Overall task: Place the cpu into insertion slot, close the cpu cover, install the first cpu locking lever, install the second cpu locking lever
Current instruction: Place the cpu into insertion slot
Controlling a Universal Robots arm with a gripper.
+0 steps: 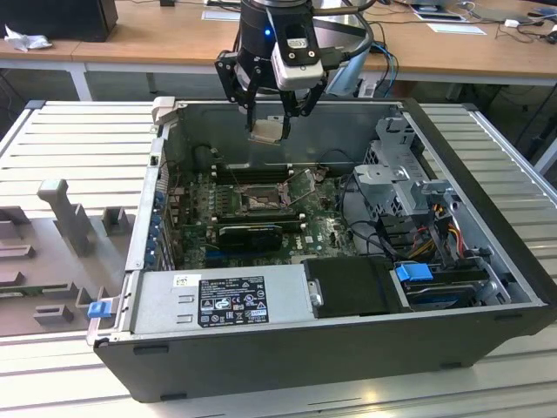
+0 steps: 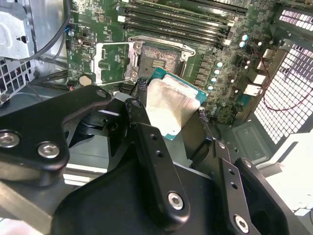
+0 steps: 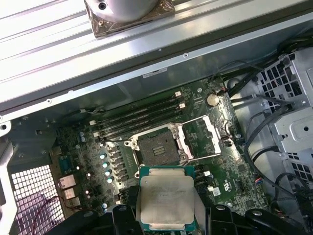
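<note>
My gripper [image 1: 267, 129] hangs above the open computer case and is shut on the cpu [image 1: 265, 131], a thin square chip with a pale silver face. In both wrist views the cpu [image 3: 166, 198] [image 2: 171, 105] sits between the black fingers [image 2: 142, 112], clear of the board. Below it on the green motherboard lies the insertion slot [image 1: 261, 202] [image 3: 157, 147] [image 2: 159, 61], with its dull pin field uncovered. Beside the slot, the cpu cover [image 3: 214, 133] [image 2: 112, 46] is swung open.
A long black card [image 1: 251, 233] lies just in front of the slot, memory slots [image 1: 252, 170] behind it. A grey power supply [image 1: 218, 300] fills the near side, a metal drive cage [image 1: 400, 174] and cables the exterior view's right. Case walls ring the board.
</note>
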